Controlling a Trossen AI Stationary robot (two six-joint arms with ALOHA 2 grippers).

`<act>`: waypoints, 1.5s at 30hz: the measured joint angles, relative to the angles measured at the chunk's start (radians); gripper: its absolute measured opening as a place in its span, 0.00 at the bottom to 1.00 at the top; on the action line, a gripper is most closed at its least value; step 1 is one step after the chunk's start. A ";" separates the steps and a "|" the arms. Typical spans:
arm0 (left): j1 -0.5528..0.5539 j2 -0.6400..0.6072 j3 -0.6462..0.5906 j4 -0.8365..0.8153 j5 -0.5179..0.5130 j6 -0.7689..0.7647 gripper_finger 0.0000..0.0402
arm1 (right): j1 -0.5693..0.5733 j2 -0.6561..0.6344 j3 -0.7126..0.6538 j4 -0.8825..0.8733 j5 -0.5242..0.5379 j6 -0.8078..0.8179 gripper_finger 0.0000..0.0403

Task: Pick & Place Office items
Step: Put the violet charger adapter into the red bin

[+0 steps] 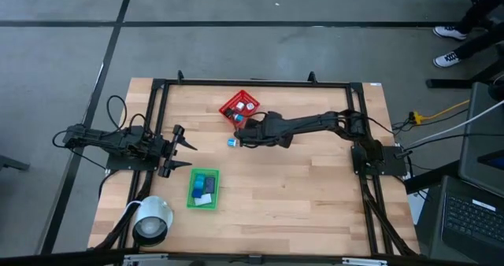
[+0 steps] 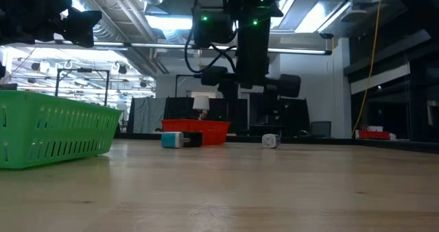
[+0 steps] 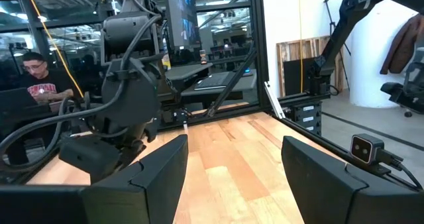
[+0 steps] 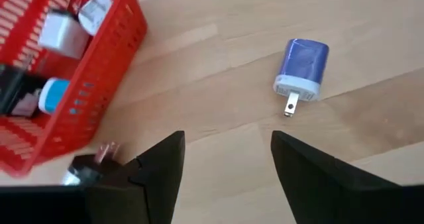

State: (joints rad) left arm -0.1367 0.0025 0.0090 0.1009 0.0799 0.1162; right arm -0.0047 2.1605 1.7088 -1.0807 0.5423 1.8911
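Observation:
A blue charger plug point(image 4: 301, 68) lies on its side on the wooden table, prongs toward my right gripper point(image 4: 225, 164). That gripper hangs open above the table, pointing slantwise down, between the plug and the red mesh basket point(image 4: 73, 78). In the high view the plug point(image 1: 231, 142) shows just left of this gripper point(image 1: 240, 138). The basket point(image 1: 239, 106) holds white, black and blue office items. A small dark piece point(image 4: 93, 161) lies on the table beside the basket. The green tray point(image 1: 203, 189) holds blue and white pieces. My left gripper point(image 1: 183, 149) waits open at the table's left.
A white and black round object point(image 1: 152, 220) sits at the near left corner. A black frame point(image 1: 260, 83) runs round the table. In the low view a small grey piece point(image 2: 271, 141) lies right of the red basket point(image 2: 199, 130). A person point(image 3: 40, 85) sits beyond the table.

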 joint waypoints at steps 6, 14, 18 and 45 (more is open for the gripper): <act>0.000 0.000 0.000 0.000 0.000 0.000 0.60 | -0.003 0.000 0.000 -0.034 -0.035 0.065 0.57; 0.000 0.000 0.000 0.000 0.000 0.000 0.60 | -0.018 0.001 0.000 -0.134 -0.067 0.170 0.57; 0.000 0.000 0.000 0.000 0.000 0.000 0.60 | -0.039 0.001 0.000 -0.122 -0.087 0.169 0.57; 0.000 0.000 0.000 0.000 0.000 0.000 0.60 | -0.149 0.003 -0.150 0.036 -0.169 0.143 0.70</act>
State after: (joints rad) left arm -0.1364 0.0025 0.0090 0.1009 0.0799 0.1162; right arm -0.1535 2.1635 1.5593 -1.0451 0.3737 2.0342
